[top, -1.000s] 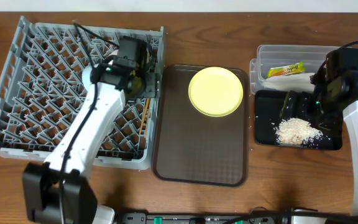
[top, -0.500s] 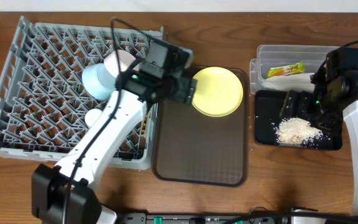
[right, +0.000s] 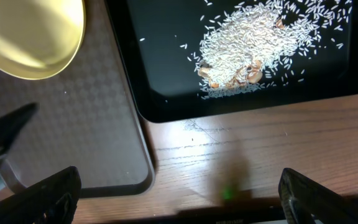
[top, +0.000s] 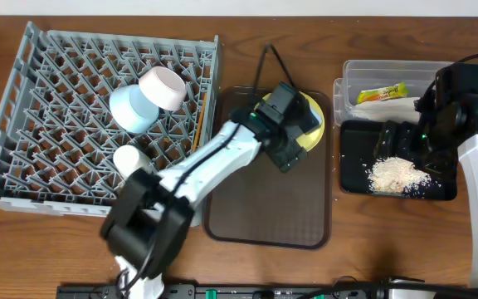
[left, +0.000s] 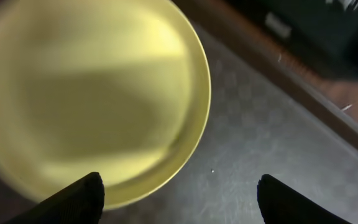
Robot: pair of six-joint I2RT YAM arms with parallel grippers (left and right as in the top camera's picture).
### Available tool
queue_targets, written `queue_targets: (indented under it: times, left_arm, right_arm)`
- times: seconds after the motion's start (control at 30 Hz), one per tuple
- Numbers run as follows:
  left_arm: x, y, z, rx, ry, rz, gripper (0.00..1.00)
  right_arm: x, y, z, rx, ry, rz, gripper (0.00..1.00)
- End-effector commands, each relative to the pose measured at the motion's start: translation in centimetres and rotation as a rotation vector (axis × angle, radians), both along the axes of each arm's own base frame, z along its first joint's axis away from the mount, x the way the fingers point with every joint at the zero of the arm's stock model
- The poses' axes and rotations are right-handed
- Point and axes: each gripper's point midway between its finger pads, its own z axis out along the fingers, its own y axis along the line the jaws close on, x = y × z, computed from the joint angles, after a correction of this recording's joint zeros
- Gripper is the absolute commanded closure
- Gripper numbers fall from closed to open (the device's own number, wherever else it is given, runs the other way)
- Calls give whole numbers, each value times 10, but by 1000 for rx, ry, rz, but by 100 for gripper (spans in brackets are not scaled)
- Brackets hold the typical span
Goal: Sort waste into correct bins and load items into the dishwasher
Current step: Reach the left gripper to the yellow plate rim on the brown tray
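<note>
Plate (top: pixel 315 124) sits at far end of brown tray (top: pixel 264 208), mostly hidden in overhead by left gripper (left: pixel 179 202). Jaws spread wide over plate's near rim, nothing between them. Probably not touching it, but wrist view is too blurred to say. Left arm lies across tray's left side. Rack (top: pixel 7 158) is just left of tray and holds blue bowl (top: pixel 129 110) touching beige bowl (top: pixel 166 87), cup (top: pixel 128 158) near them, and chopsticks (top: pixel 197 129) at its right edge. Black tray (top: pixel 347 184) right of brown tray holds rice (top: pixel 397 174). Tub (top: pixel 388 68) behind it holds wrapper (top: pixel 382 94) and napkin (top: pixel 380 105). Right gripper (right: pixel 179 199) hangs over black tray's near-left corner, jaws wide and empty.
</note>
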Motion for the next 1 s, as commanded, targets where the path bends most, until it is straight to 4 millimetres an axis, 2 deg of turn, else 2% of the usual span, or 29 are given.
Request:
queue_targets:
  times: [0.0, 0.17, 0.37, 0.4, 0.57, 0.8, 0.97]
  left_arm:
    - [4, 1, -20, 47, -1, -40, 19]
    - [1, 3, -49, 86, 49, -41, 19]
    - [-6, 7, -60, 100, 93, -21, 21]
    - [-9, 8, -61, 104, 111, -12, 23]
    - [-34, 14, -66, 151, 202, -8, 49]
    - [-62, 5, -68, 191, 237, -61, 56]
    - [-74, -6, -68, 196, 233, -99, 56]
  right_arm:
    - [1, 0, 3, 3, -12, 5, 1]
    - [1, 0, 3, 3, -12, 5, 1]
    - [1, 0, 3, 3, -12, 5, 1]
    - [1, 0, 3, 3, -12, 5, 1]
    - [1, -1, 3, 3, -13, 5, 1]
    - [2, 0, 3, 3, -15, 5, 1]
    - [1, 0, 3, 3, -13, 5, 1]
